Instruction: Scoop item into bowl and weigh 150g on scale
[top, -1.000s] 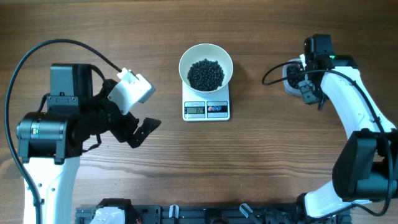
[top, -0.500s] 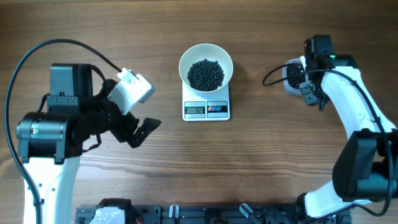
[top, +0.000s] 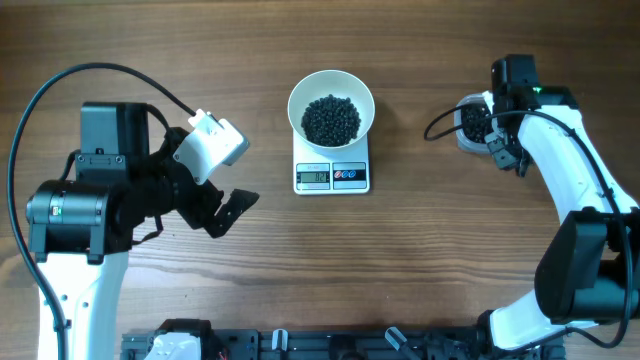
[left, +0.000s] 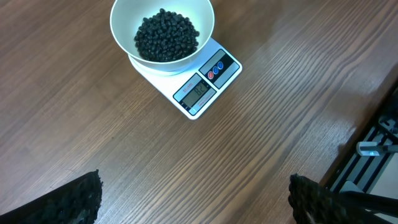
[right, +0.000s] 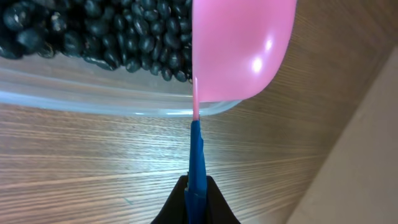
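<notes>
Bowl (top: 296, 98) on scale (top: 332, 177) w/ beans (top: 331, 119); clear tub (right: 74, 94) w/ more.

We see the white bowl (top: 300, 100) upright on the scale (top: 331, 183), covering its platform and overhanging both sides. Inside, the black beans (top: 331, 120) lie in a loose heap across the bottom, well below the rim. Along the scale's free edge sits a grey display (left: 198, 91), digits too small to read, with a red button (left: 212, 70) and a blue button (left: 219, 65) just beside it. More of these beans fill a clear tub (right: 93, 93) well off to the right
</notes>
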